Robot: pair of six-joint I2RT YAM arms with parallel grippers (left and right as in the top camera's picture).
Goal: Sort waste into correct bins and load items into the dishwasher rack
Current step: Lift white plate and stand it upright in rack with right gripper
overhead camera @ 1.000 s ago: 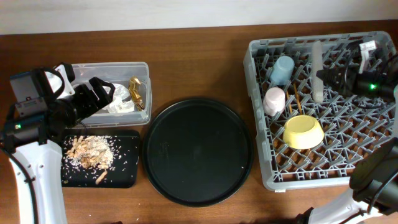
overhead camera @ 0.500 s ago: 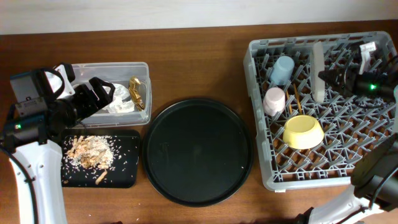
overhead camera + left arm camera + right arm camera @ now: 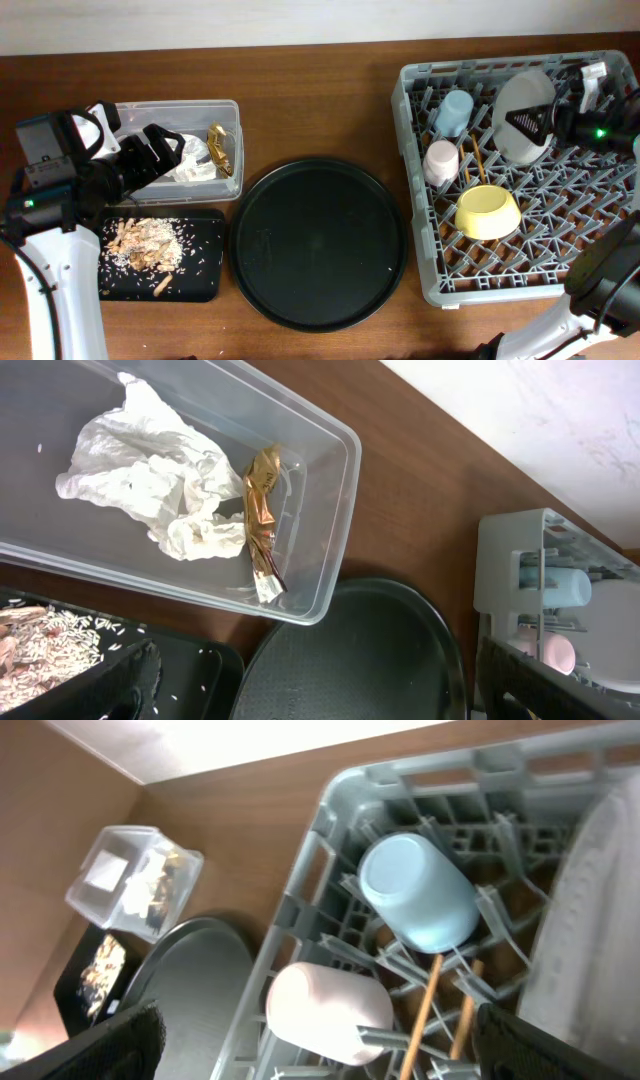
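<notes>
At the near left, the beige food scraps with rice grains [image 3: 140, 245] are being held in the shallow black tray [image 3: 200, 272]. The round black tray [image 3: 318, 243] is being left just beside it on the right. On the right, the yellow bowl [image 3: 487, 211] is resting in the near half of the dishwasher rack [image 3: 530, 287].

Farther back on the left, the crumpled tissue [image 3: 150, 480] and the gold wrapper [image 3: 260, 510] are being kept in the clear tub [image 3: 180, 108], touching, with the wrapper to the right. The left gripper [image 3: 160, 148] is being held over that tub, its fingers spread wide and gripping nothing.

In the rack, the pink cup [image 3: 440, 161] and the chopsticks [image 3: 478, 160] are being held among the pegs, with the light-blue cup [image 3: 454, 112] beyond them. At the far end, the plate [image 3: 520, 95] is being propped at a tilt. The right gripper [image 3: 528, 122] is being held over it with fingers wide apart; contact with the plate cannot be told.
</notes>
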